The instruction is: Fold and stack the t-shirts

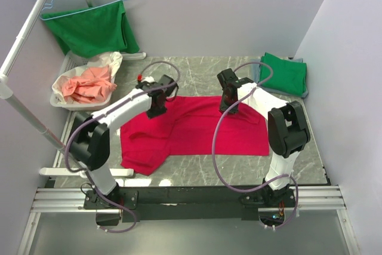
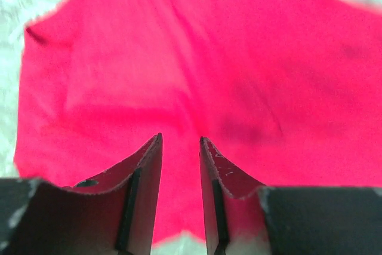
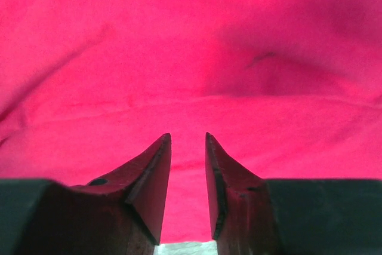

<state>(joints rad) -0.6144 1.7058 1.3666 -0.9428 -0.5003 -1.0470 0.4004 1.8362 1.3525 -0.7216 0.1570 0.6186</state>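
**Crimson tee half-folded, both claws parted just above it**

From above, the bright crimson-red cotton t-shirt (image 1: 197, 132) lies spread mid-tabletop with its far edge apparently turned in, and the left claw (image 1: 157, 107) and right claw (image 1: 229, 103) are poised over that edge. A folded grass-green t-shirt (image 1: 285, 73) rests on a grey t-shirt (image 1: 306, 89) in the far right corner of the grey marbled tabletop (image 1: 197, 70), between lilac walls. In the left wrist view, the left claw (image 2: 180, 140) is narrowly spread and pinches nothing over the red cloth (image 2: 197, 58). The right wrist view shows the same of the right claw (image 3: 188, 137) and the cloth (image 3: 191, 46). The next move probably calls for regripping an edge for a further fold.
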